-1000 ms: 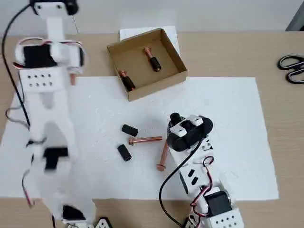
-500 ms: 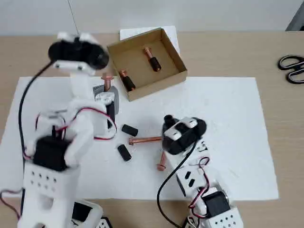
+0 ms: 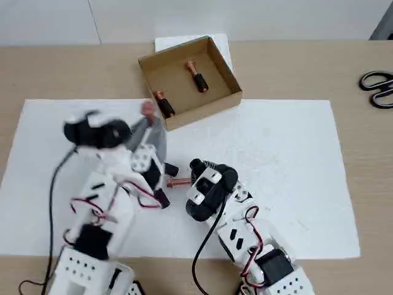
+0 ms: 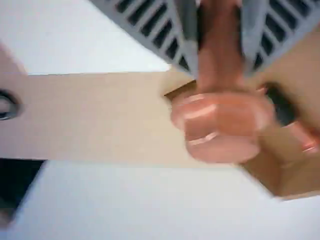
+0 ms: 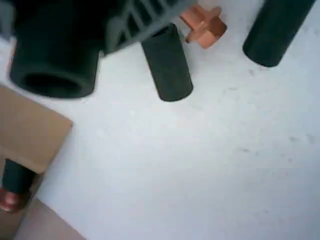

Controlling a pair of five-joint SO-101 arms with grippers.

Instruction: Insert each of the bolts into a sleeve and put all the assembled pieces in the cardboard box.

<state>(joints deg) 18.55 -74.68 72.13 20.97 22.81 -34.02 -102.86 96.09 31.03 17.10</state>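
My left end effector is pinching a copper bolt by its shank between grey ribbed fingers, and the flanged hexagonal head sticks out past the tips. In the high view it hangs over the white sheet, just outside the left wall of the cardboard box. My right end effector is closed around a held sleeve, a smooth matte black tube with its hollow end showing, low over the middle of the sheet. Close by on the sheet lie a loose sleeve, a second loose sleeve and a loose bolt, whose copper head is near the first of them. The box is open, square and brown. It holds one assembled piece near its middle and another assembled piece against its left wall. The faintly textured sheet covers a pale wood-grain surface, with scissors lying at the far right
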